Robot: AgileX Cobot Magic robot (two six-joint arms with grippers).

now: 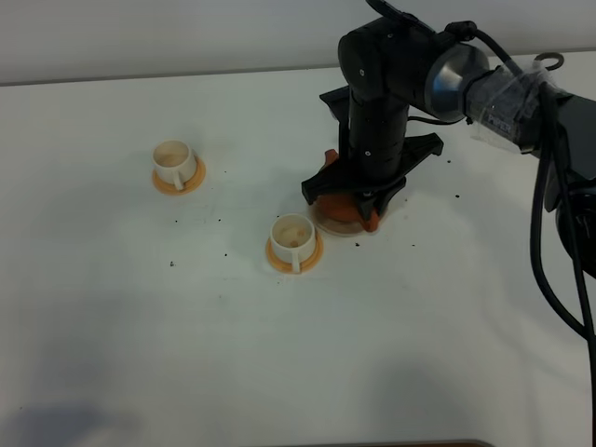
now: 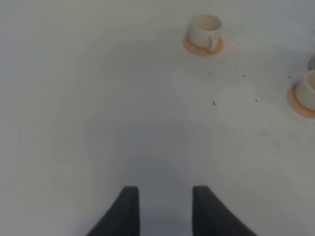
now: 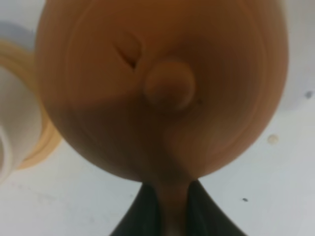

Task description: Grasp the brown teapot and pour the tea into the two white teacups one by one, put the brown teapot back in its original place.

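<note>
White table (image 1: 112,354): right of centre, my right gripper (image 3: 173,209) pinches the brown teapot (image 1: 339,210) handle; left gripper (image 2: 162,209) jaws spread. I would keep it level, slowly.

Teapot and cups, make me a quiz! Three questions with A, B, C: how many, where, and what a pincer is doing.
1. How many white cups are there?
A one. B three. C two.
2. Where is the teapot?
A between the cups. B right of both cups. C inside a cup.
3. What is the left pincer doing?
A open, holding nothing. B gripping a cup. C gripping the teapot.

Answers:
1 C, the high view shows two.
2 B, the high view shows it right of both, under the right pincer.
3 A, its jaws stand apart with nothing between them.
</note>
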